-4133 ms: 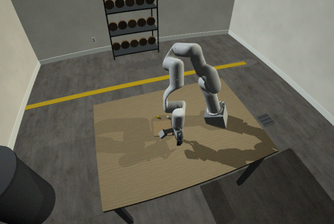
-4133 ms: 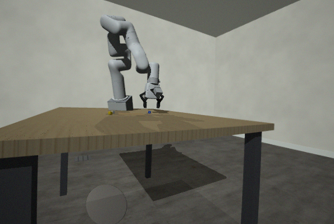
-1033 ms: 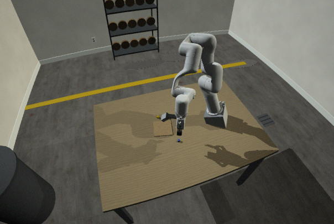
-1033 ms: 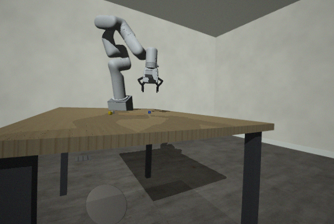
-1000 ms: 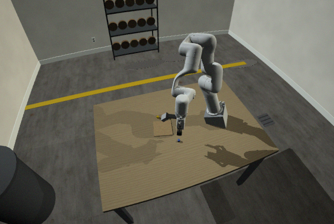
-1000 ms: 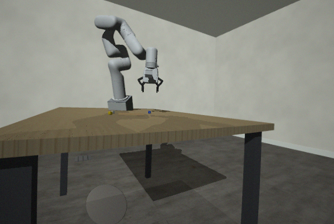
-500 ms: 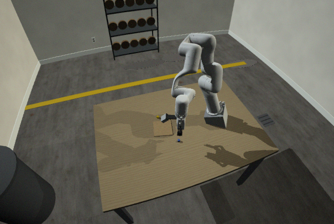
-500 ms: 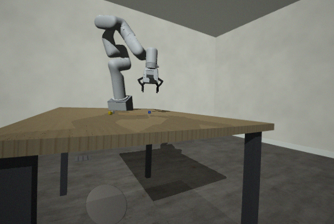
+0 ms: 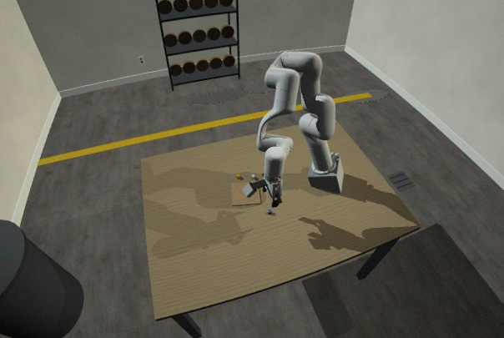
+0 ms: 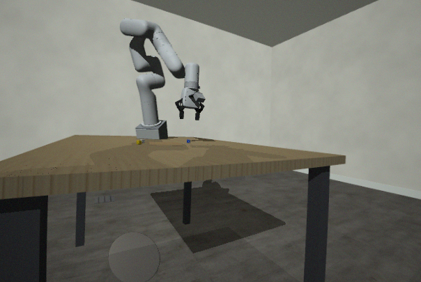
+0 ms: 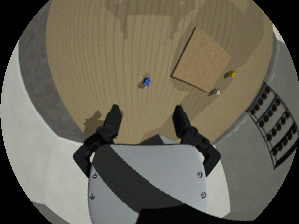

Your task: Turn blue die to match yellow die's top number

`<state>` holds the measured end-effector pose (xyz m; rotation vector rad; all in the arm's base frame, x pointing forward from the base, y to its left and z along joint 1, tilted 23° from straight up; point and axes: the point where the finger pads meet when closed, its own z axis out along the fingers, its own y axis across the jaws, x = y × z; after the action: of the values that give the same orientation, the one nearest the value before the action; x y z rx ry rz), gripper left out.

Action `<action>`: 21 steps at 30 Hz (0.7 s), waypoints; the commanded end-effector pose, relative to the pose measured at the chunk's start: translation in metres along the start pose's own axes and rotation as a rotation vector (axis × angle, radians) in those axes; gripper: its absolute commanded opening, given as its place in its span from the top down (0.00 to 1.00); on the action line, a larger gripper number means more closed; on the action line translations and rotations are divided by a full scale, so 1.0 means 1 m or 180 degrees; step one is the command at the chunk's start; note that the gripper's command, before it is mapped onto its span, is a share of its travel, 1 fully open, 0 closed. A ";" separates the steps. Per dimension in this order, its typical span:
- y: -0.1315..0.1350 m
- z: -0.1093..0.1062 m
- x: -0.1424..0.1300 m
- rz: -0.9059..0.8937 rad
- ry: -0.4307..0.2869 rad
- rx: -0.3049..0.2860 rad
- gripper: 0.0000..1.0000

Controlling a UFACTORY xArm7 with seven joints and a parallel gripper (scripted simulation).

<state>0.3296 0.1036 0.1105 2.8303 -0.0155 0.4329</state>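
Note:
The small blue die point(image 9: 269, 211) point(image 10: 188, 141) point(image 11: 146, 82) lies on the bare table, off the mat and a little in front of the mat's near corner. The tan mat point(image 9: 239, 199) point(image 11: 202, 63) lies flat on the table. The yellow die point(image 9: 238, 176) point(image 10: 139, 142) point(image 11: 230, 74) and a whitish die point(image 9: 253, 176) point(image 11: 214, 92) lie just beyond the mat's far edge, apart from each other. The dice are too small for me to read their top numbers. My gripper point(image 9: 275, 201) point(image 10: 188, 115) point(image 11: 147, 111) is open and empty, high above the table, roughly over the blue die.
The arm's base point(image 9: 325, 179) point(image 10: 151, 131) stands on the table point(image 9: 209, 272) to the right of the mat. A shelf with round objects point(image 9: 196, 22) stands at the far wall. A dark bin point(image 9: 29, 285) is at the room's near left.

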 end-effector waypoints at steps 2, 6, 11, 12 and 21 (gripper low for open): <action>-0.002 0.006 0.002 -0.0638 -0.0007 0.0033 0.00; -0.003 0.010 0.002 -0.1036 -0.0005 0.0033 0.00; -0.004 0.015 0.002 -0.1495 -0.0003 0.0035 0.00; -0.004 0.017 0.002 -0.1592 -0.0002 0.0035 0.00; -0.005 0.025 0.002 -0.2340 0.0001 0.0039 0.00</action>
<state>0.3372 0.1012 0.0880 2.6233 0.8794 0.2768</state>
